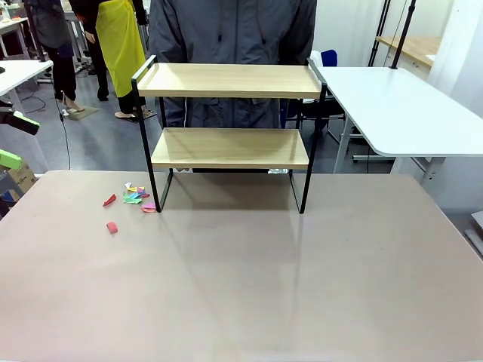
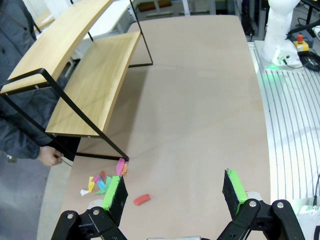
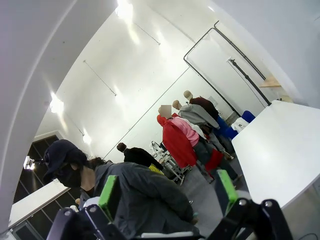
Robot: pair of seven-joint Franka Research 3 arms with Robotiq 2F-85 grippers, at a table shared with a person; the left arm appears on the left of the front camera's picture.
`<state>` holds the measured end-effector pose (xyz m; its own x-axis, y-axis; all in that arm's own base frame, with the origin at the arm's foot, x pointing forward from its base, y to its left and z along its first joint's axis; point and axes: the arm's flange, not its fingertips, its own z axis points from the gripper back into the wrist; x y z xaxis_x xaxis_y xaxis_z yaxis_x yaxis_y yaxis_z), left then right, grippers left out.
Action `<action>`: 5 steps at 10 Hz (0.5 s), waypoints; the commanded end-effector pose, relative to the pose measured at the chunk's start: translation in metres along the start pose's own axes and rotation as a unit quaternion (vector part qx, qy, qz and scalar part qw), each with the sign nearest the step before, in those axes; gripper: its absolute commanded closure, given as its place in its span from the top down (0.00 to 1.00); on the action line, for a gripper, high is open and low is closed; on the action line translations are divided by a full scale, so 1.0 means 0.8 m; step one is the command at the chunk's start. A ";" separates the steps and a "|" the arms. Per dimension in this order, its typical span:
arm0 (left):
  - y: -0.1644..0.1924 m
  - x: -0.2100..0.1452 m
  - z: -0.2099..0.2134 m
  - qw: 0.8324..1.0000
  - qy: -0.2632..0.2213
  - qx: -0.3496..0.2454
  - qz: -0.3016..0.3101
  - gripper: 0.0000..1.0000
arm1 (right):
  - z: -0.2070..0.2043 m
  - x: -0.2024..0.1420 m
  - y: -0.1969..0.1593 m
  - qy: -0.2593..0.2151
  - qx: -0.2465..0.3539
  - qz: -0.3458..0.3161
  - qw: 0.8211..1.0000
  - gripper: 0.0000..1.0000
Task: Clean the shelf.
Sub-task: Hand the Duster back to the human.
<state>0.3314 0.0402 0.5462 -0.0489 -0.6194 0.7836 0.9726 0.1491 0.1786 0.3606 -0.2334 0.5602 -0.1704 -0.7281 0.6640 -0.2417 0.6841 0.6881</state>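
The shelf (image 1: 230, 113) stands at the table's far middle, two light wooden boards in a black frame; the left wrist view has the shelf (image 2: 95, 75) at upper left. Colourful paper scraps (image 1: 134, 194) lie on the table by its left leg, with a red scrap (image 1: 110, 200) and a pink one (image 1: 112, 227) nearby. My left gripper (image 1: 13, 139) hangs open at the left edge, above and short of the scraps (image 2: 102, 182) and the red scrap (image 2: 141, 199); its gripper (image 2: 175, 192) holds nothing. My right gripper (image 3: 167, 195) is open, empty, pointing up at the room.
A person in a grey jacket (image 1: 230, 30) stands right behind the shelf, one hand (image 2: 50, 157) low by its leg. A white side table (image 1: 400, 105) is at the far right. A white arm base (image 2: 280, 30) sits beyond the table's edge.
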 end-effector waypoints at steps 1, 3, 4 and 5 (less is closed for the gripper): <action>0.002 0.001 -0.002 1.000 -0.016 0.003 -0.008 1.00 | 0.002 -0.001 0.001 -0.001 0.000 0.004 1.000 1.00; 0.002 0.001 -0.002 1.000 -0.016 0.003 -0.008 1.00 | 0.002 -0.001 0.001 -0.001 0.000 0.004 1.000 1.00; 0.002 0.001 -0.002 1.000 -0.016 0.003 -0.008 1.00 | 0.002 -0.001 0.001 -0.001 0.000 0.004 1.000 1.00; 0.002 0.001 -0.002 1.000 -0.016 0.003 -0.008 1.00 | 0.002 -0.001 0.001 -0.001 0.000 0.004 1.000 1.00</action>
<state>0.3314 0.0401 0.5462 -0.0489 -0.6187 0.7841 0.9727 0.1489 0.1782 0.3606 -0.2334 0.5602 -0.1704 -0.7281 0.6640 -0.2417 0.6841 0.6882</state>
